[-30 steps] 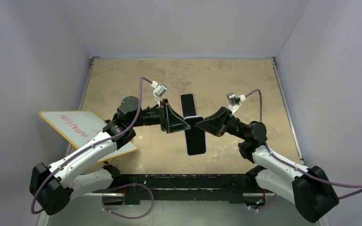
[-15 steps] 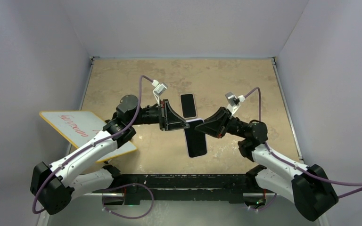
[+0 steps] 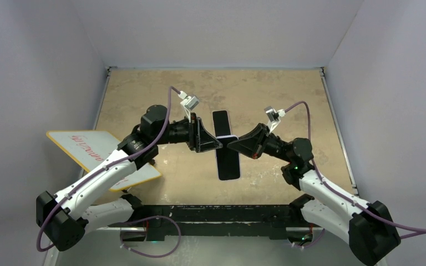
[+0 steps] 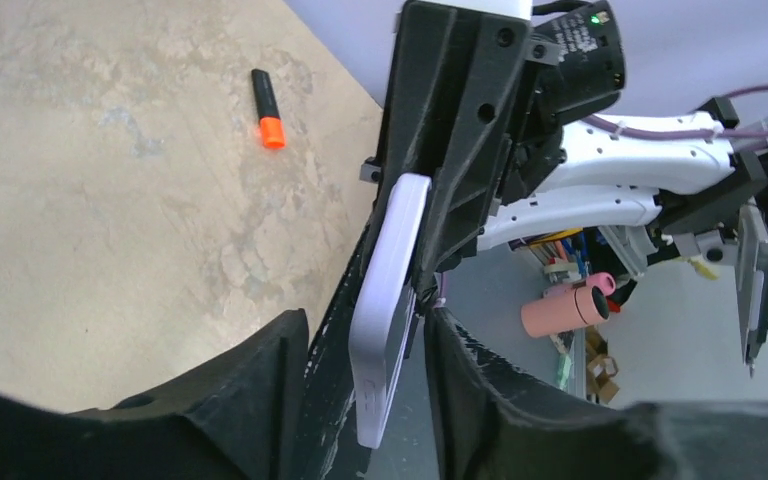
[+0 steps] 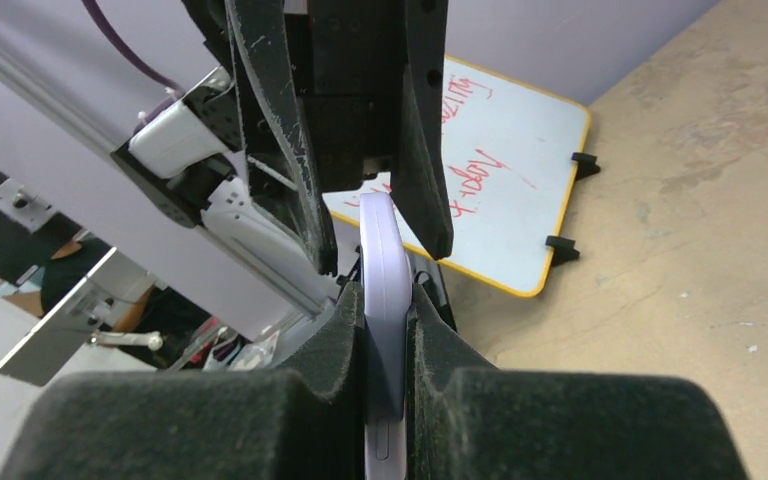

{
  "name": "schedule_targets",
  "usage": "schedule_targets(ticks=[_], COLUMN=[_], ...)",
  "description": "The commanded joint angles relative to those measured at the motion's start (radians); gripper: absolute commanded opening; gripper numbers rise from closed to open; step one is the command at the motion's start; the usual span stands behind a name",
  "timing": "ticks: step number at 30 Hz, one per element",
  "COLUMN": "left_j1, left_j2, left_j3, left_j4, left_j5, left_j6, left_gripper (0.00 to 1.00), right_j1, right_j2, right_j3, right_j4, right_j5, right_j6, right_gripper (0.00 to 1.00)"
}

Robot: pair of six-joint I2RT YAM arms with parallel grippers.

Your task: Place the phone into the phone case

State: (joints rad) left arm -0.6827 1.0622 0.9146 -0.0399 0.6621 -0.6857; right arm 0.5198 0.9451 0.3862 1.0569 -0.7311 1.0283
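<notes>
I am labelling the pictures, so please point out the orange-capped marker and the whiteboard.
orange-capped marker (image 4: 265, 103), left wrist view, on its black barrel.
whiteboard (image 5: 505, 215), right wrist view, on its white face.

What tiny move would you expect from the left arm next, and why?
Probably close the left tool on the lavender phone case: its fingers stand either side of the case with gaps showing, while the right tool clamps it edge-on in the air.
</notes>
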Motion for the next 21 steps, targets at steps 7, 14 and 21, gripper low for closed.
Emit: schedule_targets(ticks=[7, 14, 21], left_j1=[0.002, 0.003, 0.003], left_j2=[-0.074, -0.050, -0.001], left_j3=[-0.009, -0.004, -0.001], left_j4=[-0.026, -0.038, 0.010], left_j5=[-0.109, -0.127, -0.080], left_j6=[-0.021, 0.020, 0.013], left_gripper=[0.50, 0.45, 0.45], right_j1=[0.001, 0.000, 0.001], right_j2=[-0.066, -0.045, -0.034], right_j3=[0.069, 0.083, 0.081], right_j4=[0.033, 0.032, 0.034], right_j5=[0.143, 0.133, 0.127], right_j6=[-0.033, -0.038, -0.032], right_gripper=[0.00, 0.00, 0.00])
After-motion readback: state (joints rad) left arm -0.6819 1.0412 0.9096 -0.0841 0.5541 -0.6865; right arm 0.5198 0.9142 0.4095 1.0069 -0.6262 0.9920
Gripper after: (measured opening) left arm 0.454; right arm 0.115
